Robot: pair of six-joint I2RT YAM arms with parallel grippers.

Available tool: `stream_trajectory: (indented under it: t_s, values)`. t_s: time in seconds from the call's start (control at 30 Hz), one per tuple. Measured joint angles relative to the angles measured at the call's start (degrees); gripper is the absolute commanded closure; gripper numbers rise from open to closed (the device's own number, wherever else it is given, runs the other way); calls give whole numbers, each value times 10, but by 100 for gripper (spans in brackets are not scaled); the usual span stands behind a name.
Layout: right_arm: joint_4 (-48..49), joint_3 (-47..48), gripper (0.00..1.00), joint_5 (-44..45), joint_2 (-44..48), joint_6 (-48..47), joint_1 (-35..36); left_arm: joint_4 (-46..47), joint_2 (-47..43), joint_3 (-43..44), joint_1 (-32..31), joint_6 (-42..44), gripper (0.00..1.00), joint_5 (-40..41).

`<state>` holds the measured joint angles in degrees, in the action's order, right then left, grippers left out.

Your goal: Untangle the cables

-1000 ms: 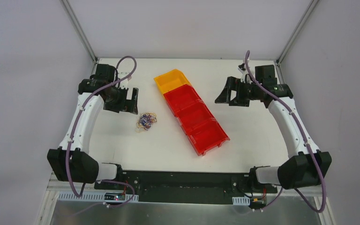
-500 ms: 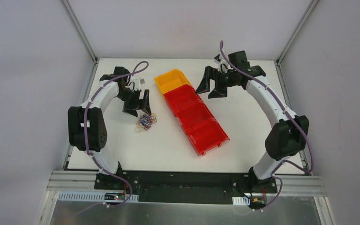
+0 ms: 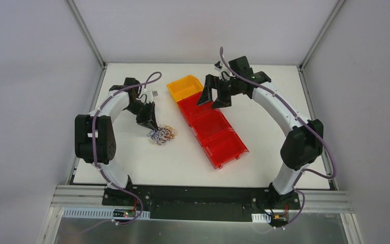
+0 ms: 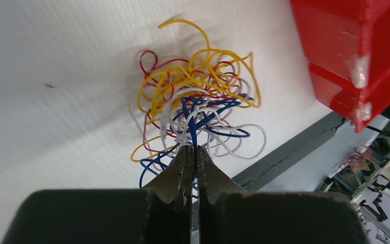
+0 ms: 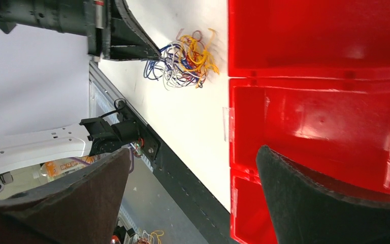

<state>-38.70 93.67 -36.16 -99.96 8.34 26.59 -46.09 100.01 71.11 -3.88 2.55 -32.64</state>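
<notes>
The cables (image 3: 163,134) lie in a loose, curly clump of hair-thin yellow, red, white and dark blue wires on the matte white table (image 3: 132,157), just left of a row of glossy plastic bins (image 3: 232,152). The left gripper (image 4: 193,150) has its black, tapered fingers pinched together on a blue strand at the clump's edge. The right gripper (image 5: 193,152) is spread wide, its grainy, curved fingers above the red bins, well apart from the clump.
</notes>
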Motion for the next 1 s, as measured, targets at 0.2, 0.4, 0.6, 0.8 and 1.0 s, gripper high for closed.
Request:
stream_trajectory:
  t_s: [0.2, 0.4, 0.6, 0.8, 1.0]
  values:
    - [42, 31, 1, -3, -44, 38, 53, -23, -134, -2, 66, -2, 100, -102]
    - [109, 53, 1, -14, -80, 75, 111, -30, -223, -1, 114, -20, 100, -207]
    - [205, 53, 1, -28, -90, 124, 148, -38, -228, -1, 114, -59, 100, -273]
    - [245, 43, 30, -30, -112, 137, 174, -37, -251, -1, 114, -88, 100, -302]
    - [257, 15, 100, -47, -106, 131, 180, -37, -282, 0, 122, -106, 100, -291]
